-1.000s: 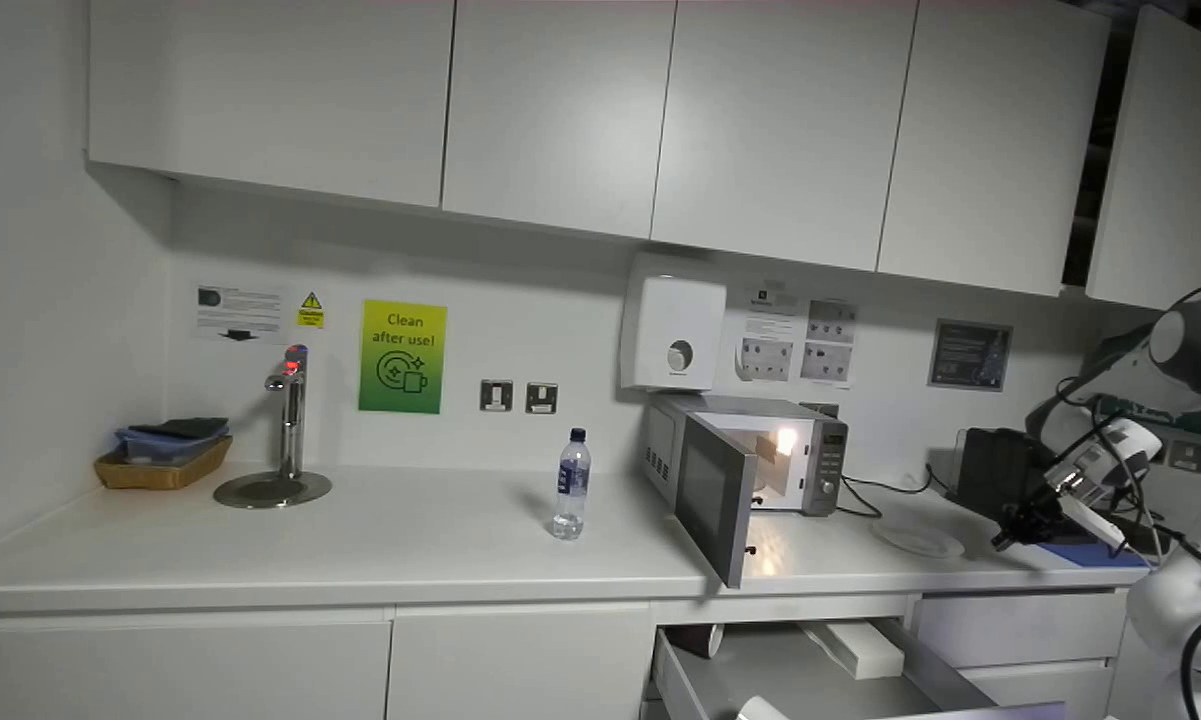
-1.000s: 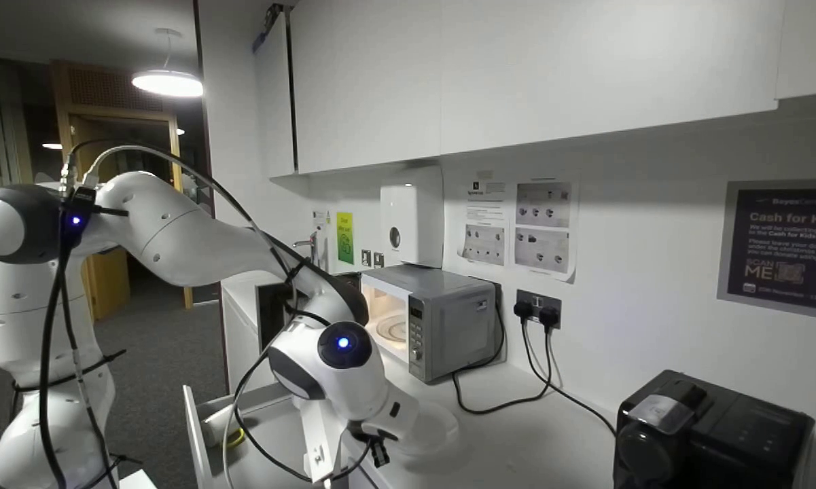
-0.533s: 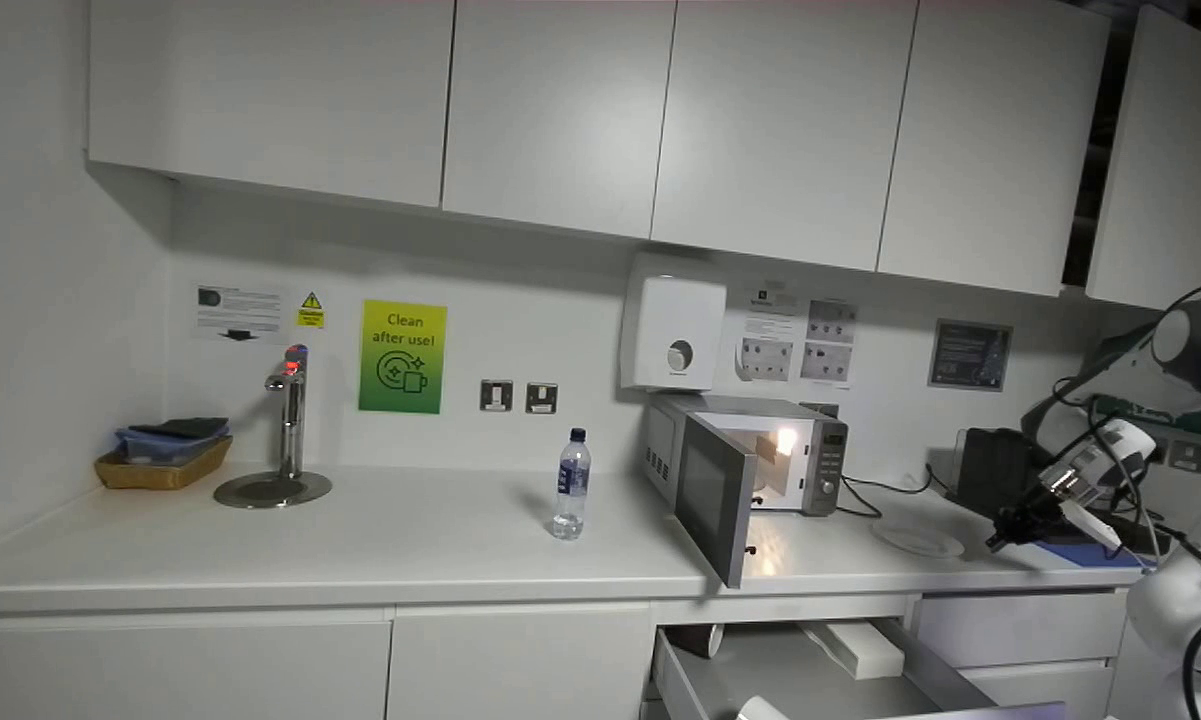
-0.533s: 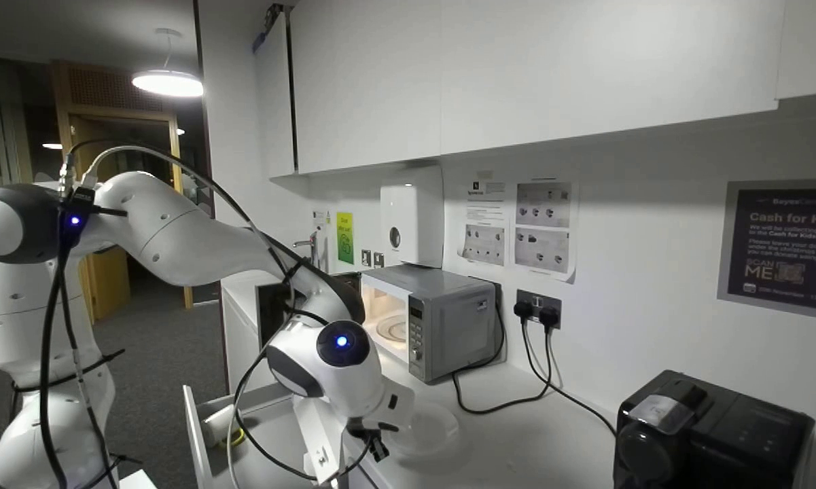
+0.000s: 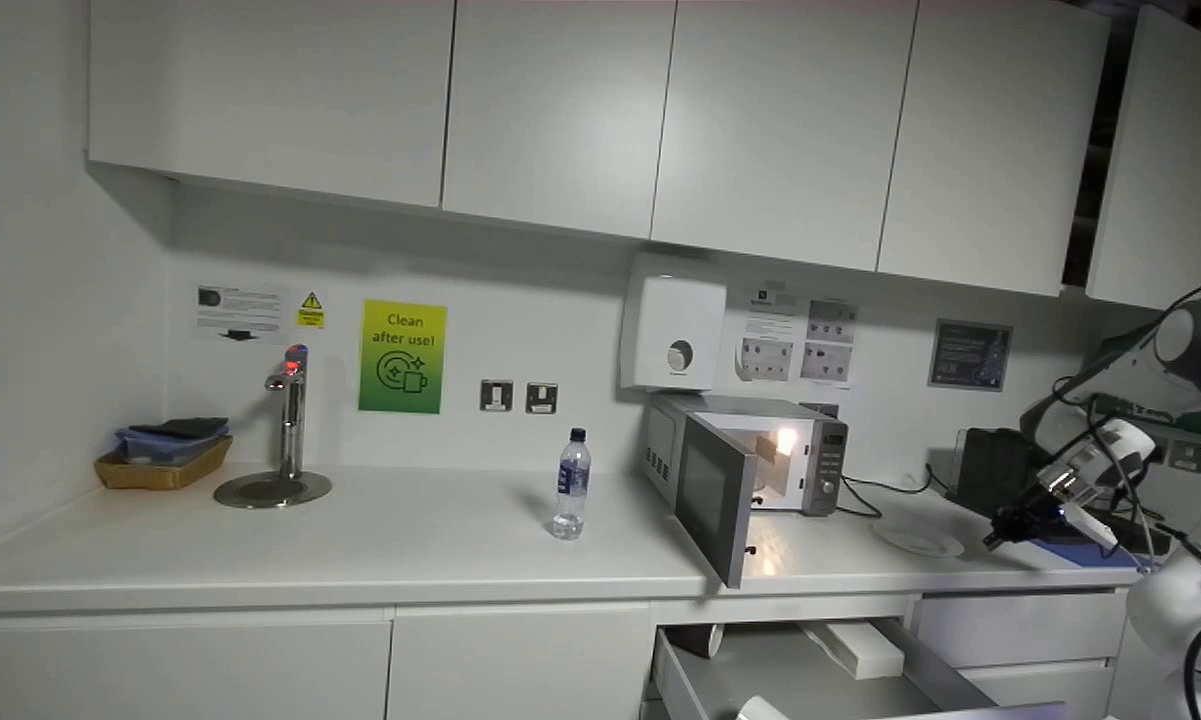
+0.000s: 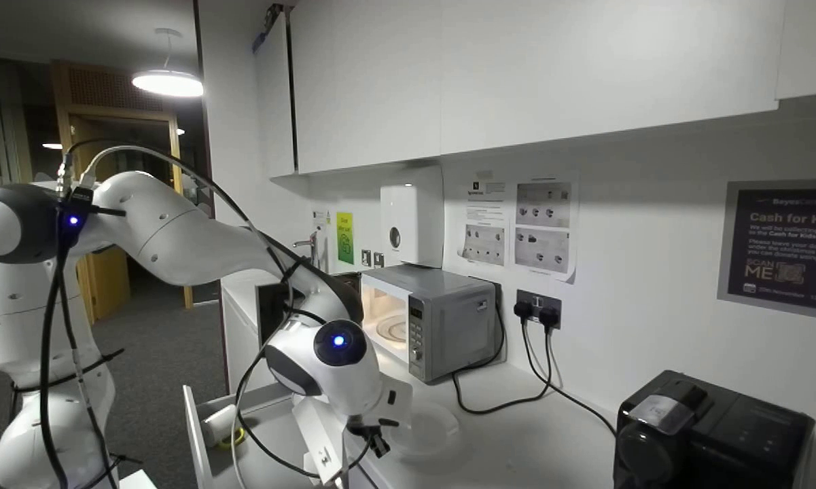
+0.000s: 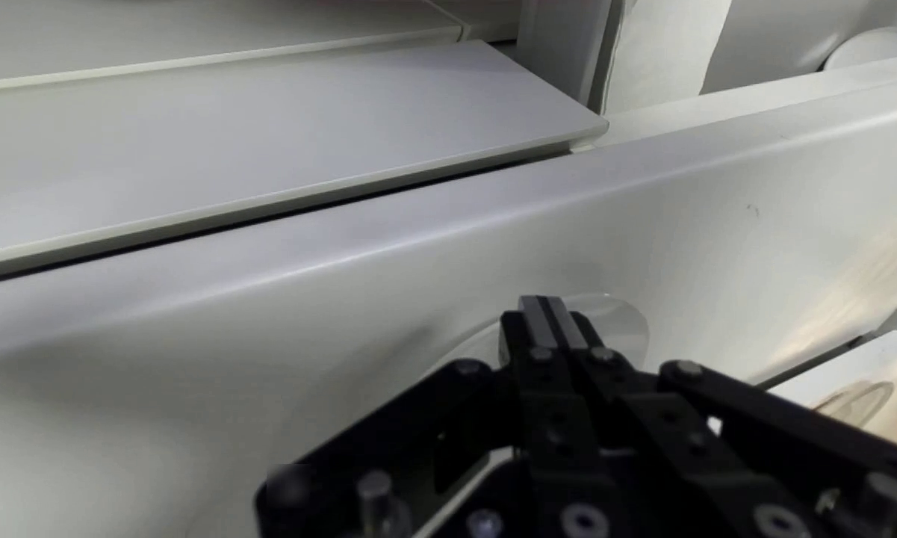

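Edges slightly toward nine o'clock in an exterior view since a moment ago, with black gripper (image 7: 551,315) drawn narrow, pinched together, empty. Seems to bring pale plate (image 5: 918,541) nearer, ungripped on the counter (image 5: 410,540) at nine o'clock; has lit microwave (image 5: 828,475) at ten, pulled-out drawer (image 5: 760,668) at eight.

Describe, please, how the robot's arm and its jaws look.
The arm is white, built of rounded segments with dark grey joint covers, and shows two small blue lights. Black and pale cables run along it, bound with black ties. The jaws are black linkages with silvery bolts and narrow grey pads.
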